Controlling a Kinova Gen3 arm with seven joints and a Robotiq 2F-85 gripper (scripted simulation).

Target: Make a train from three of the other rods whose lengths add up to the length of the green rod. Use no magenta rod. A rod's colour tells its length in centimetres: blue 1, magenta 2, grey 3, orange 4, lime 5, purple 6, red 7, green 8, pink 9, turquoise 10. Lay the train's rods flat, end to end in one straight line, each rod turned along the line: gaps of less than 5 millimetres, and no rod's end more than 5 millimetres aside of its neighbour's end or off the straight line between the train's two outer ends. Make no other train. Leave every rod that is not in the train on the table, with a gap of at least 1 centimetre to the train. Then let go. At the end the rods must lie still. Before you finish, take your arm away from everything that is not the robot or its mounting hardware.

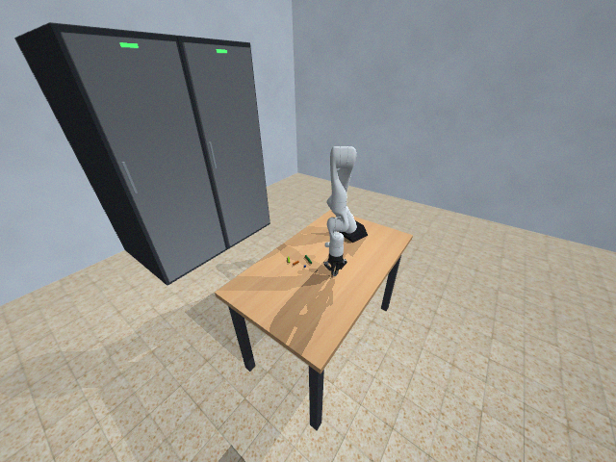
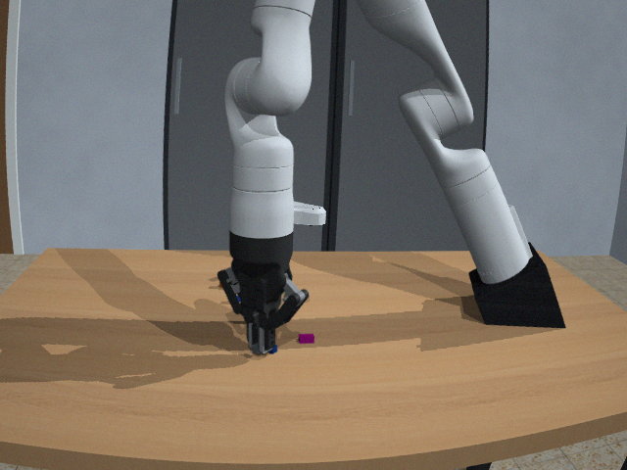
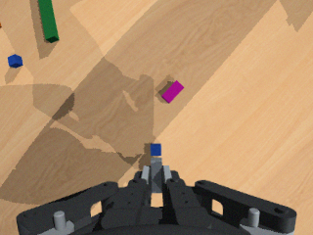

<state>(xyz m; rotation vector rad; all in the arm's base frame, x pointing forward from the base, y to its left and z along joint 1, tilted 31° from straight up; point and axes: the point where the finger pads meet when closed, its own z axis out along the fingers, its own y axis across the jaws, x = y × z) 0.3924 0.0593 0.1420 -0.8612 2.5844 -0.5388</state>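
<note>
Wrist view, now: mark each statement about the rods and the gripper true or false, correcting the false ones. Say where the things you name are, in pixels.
1. The magenta rod (image 2: 306, 338) (image 3: 172, 91) is between the fingers of the gripper (image 1: 334, 272) (image 2: 261, 348) (image 3: 156, 175). False: the grey rod (image 3: 156, 180) is.
2. One blue rod (image 2: 273, 350) (image 3: 156, 149) lies just beyond the fingertips. True.
3. The green rod (image 1: 308, 259) (image 3: 48, 20) stands upright. False: it lies flat.
4. Another blue rod (image 1: 304, 266) (image 3: 15, 61) lies nearer the green rod than the magenta rod does. True.
</note>
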